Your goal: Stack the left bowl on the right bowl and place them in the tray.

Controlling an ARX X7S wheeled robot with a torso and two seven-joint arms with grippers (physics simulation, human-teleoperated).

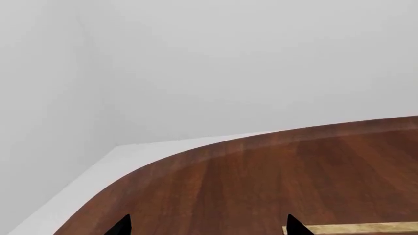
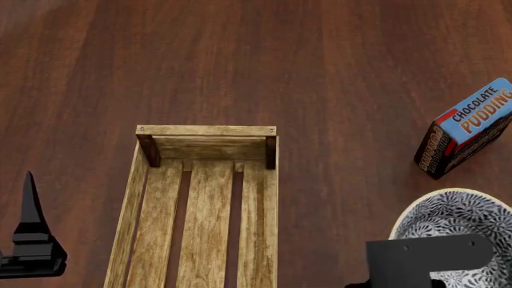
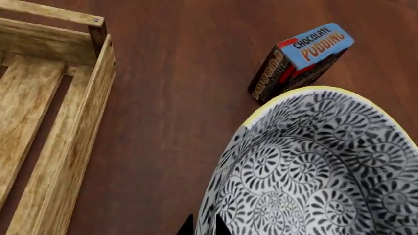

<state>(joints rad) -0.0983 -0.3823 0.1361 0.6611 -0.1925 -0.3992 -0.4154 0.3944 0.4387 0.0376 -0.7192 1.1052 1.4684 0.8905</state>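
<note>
Head view: wooden tray (image 2: 200, 204) centre, chocolate pudding box (image 2: 468, 126) at right, patterned bowl (image 2: 456, 222) below it, partly behind right gripper (image 2: 428, 258) mount. Right wrist view adds detail: bowl's yellow rim, 2 black fingertips (image 3: 220, 227) straddling the bowl wall, clamped on it. Left gripper (image 1: 205, 227): only tips show over bare table (image 1: 294, 176), spread wide, holding nothing, tray edge just beside one tip.

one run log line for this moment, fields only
tray: empty | bowl: right of tray, in right gripper | left gripper: open, holds nothing | pudding box: beyond bowl
</note>
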